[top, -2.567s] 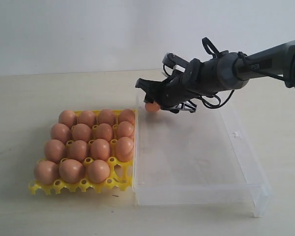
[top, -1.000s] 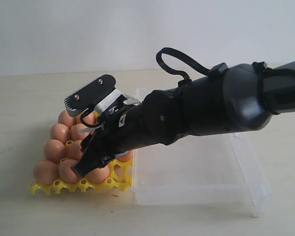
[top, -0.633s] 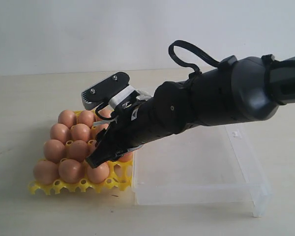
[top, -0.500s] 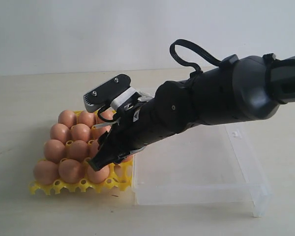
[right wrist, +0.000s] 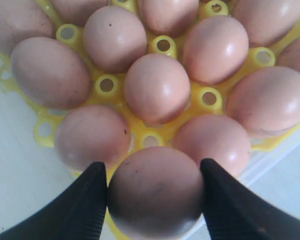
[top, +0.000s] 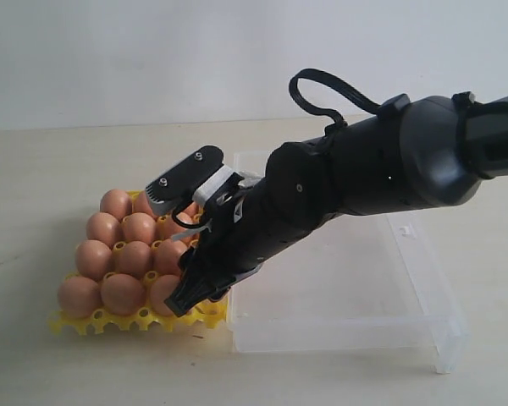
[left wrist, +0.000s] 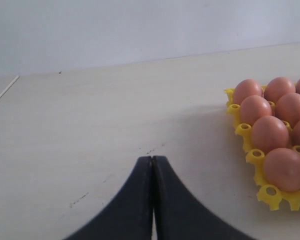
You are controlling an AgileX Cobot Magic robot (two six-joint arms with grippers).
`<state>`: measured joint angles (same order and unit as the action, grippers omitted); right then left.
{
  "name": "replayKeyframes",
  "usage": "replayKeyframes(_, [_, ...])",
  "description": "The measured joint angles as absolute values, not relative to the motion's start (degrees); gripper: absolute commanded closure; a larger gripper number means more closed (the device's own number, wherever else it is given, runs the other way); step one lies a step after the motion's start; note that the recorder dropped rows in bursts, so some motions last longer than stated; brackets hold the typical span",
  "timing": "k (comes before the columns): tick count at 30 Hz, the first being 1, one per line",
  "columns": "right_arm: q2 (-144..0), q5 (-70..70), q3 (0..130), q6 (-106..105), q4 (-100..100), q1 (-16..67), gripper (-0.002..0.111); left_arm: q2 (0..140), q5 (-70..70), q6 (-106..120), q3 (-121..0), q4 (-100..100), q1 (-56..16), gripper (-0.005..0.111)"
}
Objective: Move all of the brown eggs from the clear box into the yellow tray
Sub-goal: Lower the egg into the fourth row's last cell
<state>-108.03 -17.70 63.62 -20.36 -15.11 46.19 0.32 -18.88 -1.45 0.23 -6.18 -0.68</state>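
The right gripper (right wrist: 152, 167) has its two black fingers (right wrist: 90, 200) spread wide and pressed against either side of one brown egg (right wrist: 155, 195), which fills the bottom centre of the right wrist view. In the exterior view that arm reaches from the upper right down toward the lower left, its fingers over the near right corner of the yellow tray (top: 110, 321), and the arm hides the gripped egg there. Whether this egg already sits in a cup cannot be told. The other brown eggs (top: 123, 292) stand in rows in the tray's cups at the left of the exterior view, with yellow pegs (right wrist: 163, 45) showing between them. The clear box (top: 347, 331) lies at the lower right of that view, its left wall just beside the tray's right edge, partly under the arm. The left gripper (left wrist: 152, 167) has its dark jaws pressed together with nothing between them, well above the pale table (left wrist: 90, 110) at the bottom centre of its view, well apart from the tray at the right edge.
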Motion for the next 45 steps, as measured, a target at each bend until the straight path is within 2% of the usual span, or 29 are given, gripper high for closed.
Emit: replayKeyframes(45, [-108.90,-16.12,63.62,-19.32,-15.02,46.19,0.106,0.32,-18.88,-1.45,0.23,-6.18,-0.68,0.107])
